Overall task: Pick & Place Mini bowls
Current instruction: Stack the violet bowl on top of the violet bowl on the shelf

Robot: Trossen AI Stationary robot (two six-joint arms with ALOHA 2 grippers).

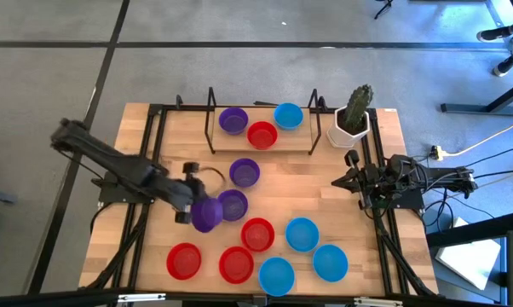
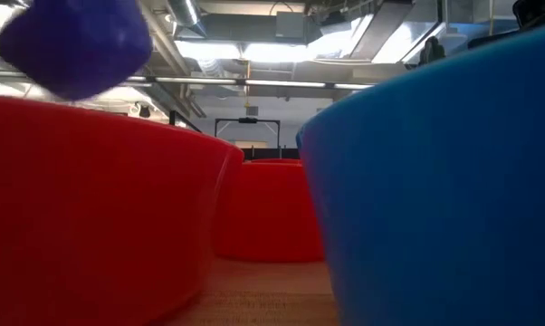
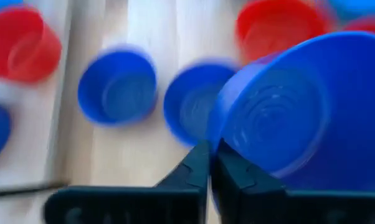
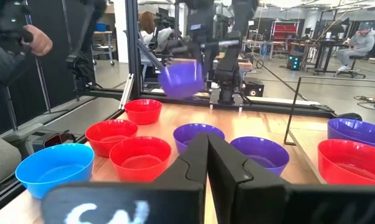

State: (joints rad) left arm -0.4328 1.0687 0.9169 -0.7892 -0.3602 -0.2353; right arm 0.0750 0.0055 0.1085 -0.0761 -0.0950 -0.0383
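Observation:
My left gripper [image 1: 193,211] is shut on a purple mini bowl [image 1: 208,215] and holds it above the table's left middle. The same bowl shows high in the low view [image 2: 73,43] and hangs tilted in the right wrist view [image 4: 182,78]. Two purple bowls [image 1: 244,172] [image 1: 233,203] stand on the table just beside it. Red bowls [image 1: 236,264] and light blue bowls [image 1: 302,234] stand near the front edge. A purple, a red and a blue bowl [image 1: 262,135] sit on the far rack. My right gripper [image 1: 350,181] waits shut at the right side. My left gripper pinches the purple bowl's rim [image 3: 220,144] between its two fingers, only at the edge nearest the wrist. The fingers slant down from the table's left side. The bowl is lifted clear of the table and tilted, reaching away past the fingertips.
A white pot with a green cactus [image 1: 353,119] stands at the far right corner. A black wire rack [image 1: 212,128] crosses the far side. A black frame [image 1: 154,136] runs along the table edges. A person's hand [image 4: 32,38] shows beyond the table.

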